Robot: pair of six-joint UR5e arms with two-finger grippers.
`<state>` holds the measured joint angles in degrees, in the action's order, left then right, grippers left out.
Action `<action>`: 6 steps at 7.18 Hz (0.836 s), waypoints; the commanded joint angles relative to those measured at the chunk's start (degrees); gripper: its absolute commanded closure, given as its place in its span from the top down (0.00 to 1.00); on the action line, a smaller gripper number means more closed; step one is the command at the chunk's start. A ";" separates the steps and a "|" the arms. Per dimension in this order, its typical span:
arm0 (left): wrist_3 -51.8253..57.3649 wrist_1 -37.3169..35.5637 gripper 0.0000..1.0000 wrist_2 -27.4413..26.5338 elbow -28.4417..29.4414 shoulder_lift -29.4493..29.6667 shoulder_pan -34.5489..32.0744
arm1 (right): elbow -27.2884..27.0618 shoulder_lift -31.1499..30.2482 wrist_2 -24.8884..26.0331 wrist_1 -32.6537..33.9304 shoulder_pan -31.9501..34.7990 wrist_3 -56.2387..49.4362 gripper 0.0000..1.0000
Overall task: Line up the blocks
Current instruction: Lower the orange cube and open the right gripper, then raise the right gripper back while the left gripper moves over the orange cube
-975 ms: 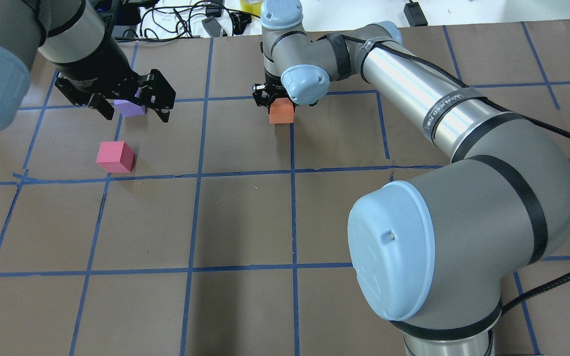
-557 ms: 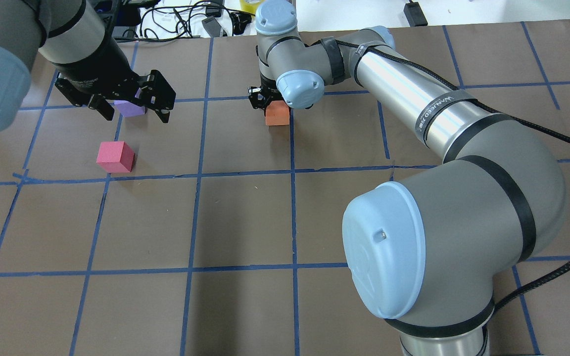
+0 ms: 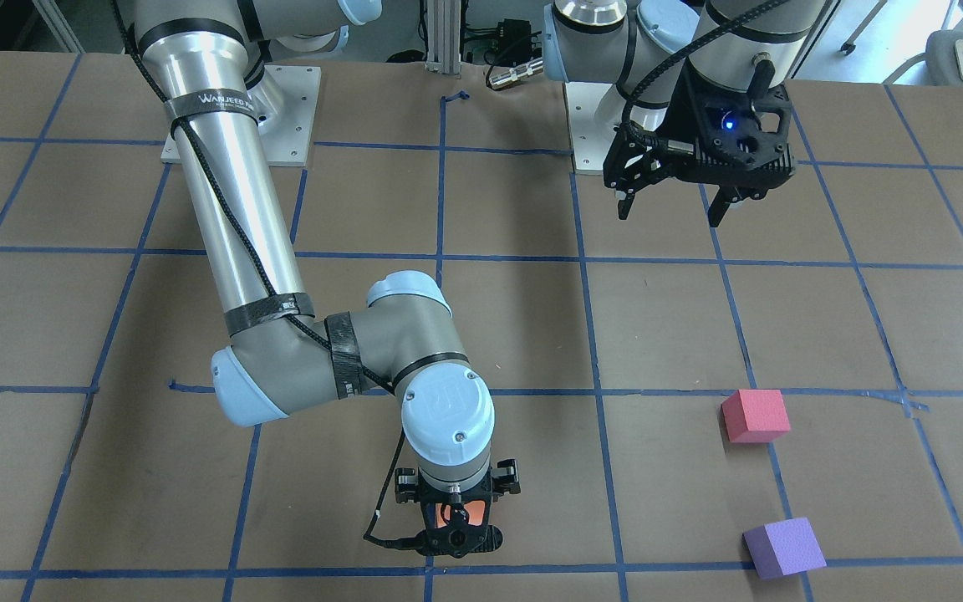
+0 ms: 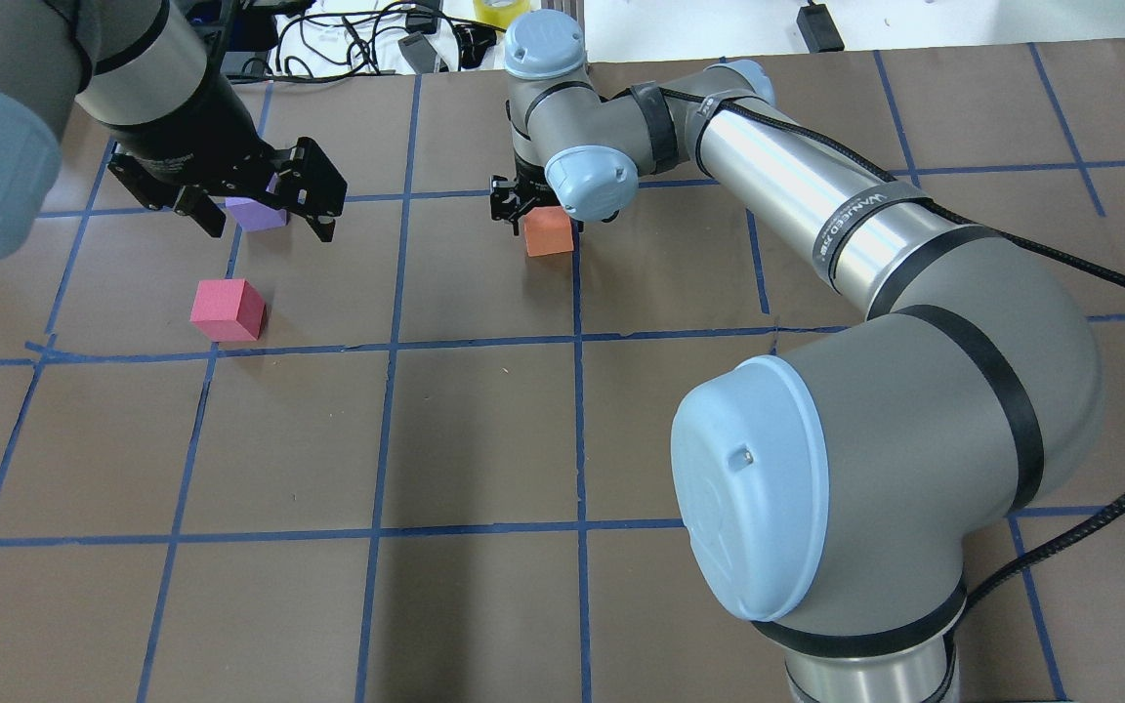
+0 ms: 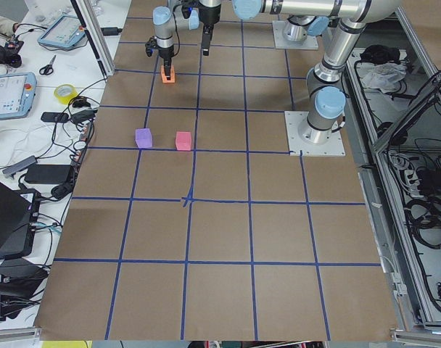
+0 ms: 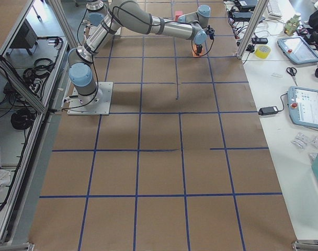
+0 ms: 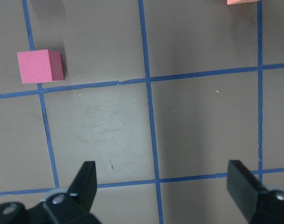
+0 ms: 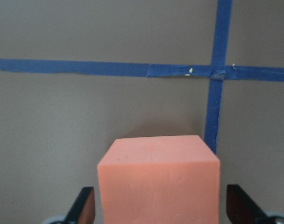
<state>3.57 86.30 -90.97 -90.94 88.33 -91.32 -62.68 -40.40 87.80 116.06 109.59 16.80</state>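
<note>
The orange block (image 4: 549, 234) rests on the table next to a blue tape crossing and fills the lower middle of the right wrist view (image 8: 159, 182). My right gripper (image 4: 535, 213) points straight down over it, open, with a finger close to each side (image 3: 452, 520). The pinkish-red block (image 4: 228, 310) and the purple block (image 4: 255, 214) sit at the left, about one block apart (image 3: 755, 415) (image 3: 782, 548). My left gripper (image 4: 270, 231) is open and empty, held high above the table (image 3: 669, 217). Its wrist view shows the pinkish-red block (image 7: 40, 66).
Blue tape lines (image 4: 387, 344) divide the brown table into squares. Cables, adapters and a yellow tape roll (image 4: 492, 10) lie past the far edge. My right arm's big elbow (image 4: 865, 469) hides the near right of the table in the overhead view.
My right gripper moved slightly left and lowered the orange block onto the table. The left arm and the other two blocks have not moved.
</note>
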 commanded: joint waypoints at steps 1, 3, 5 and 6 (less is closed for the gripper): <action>0.04 0.27 1.00 -0.26 0.06 -0.17 0.09 | 0.01 -3.69 0.79 -0.83 -0.25 -0.01 1.00; 0.03 -0.52 1.00 -0.09 -0.02 0.26 0.00 | -1.30 -12.55 0.88 -9.93 -3.66 -0.97 1.00; 0.39 -2.09 1.00 -0.09 0.06 1.83 2.26 | -2.09 -20.81 0.80 -18.28 -7.53 -4.91 1.00; 0.82 -7.24 1.00 0.26 -0.02 2.98 3.33 | -4.97 -26.69 1.06 -22.76 -8.59 -7.72 1.00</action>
<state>3.93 83.56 -91.02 -90.95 89.95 -89.48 -65.20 -60.41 88.64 99.03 102.69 12.27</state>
